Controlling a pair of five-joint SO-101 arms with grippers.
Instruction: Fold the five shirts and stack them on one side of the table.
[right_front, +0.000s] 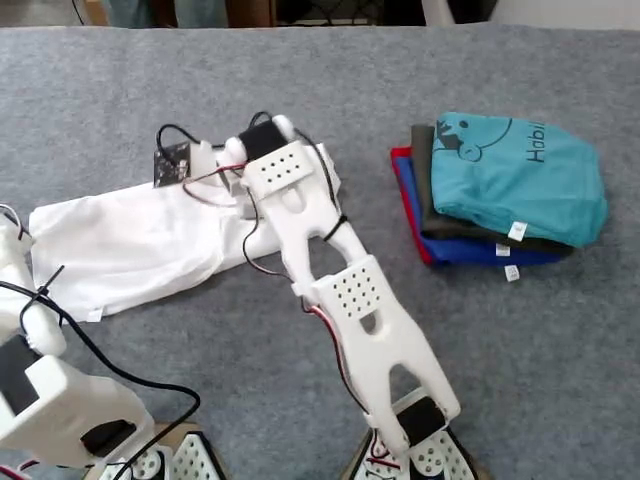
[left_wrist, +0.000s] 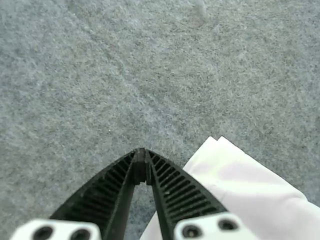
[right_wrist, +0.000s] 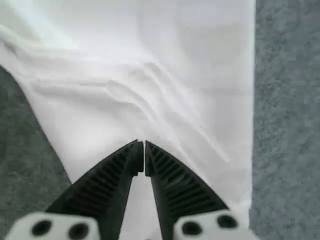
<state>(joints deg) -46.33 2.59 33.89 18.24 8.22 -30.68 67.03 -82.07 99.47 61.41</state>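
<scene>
A white shirt lies folded into a long band left of the table's centre. My right arm stretches from the near edge to the band's right end. In the right wrist view my right gripper is shut, its tips over the wrinkled white shirt, and no cloth shows between the fingers. My left arm stands at the band's left end. My left gripper is shut and holds nothing, over bare carpet beside a corner of the white shirt.
Several folded shirts form a stack at the right: a teal one on top, then a dark one, a blue one and a red one. Grey carpet covers the table. Cables trail beside both arms.
</scene>
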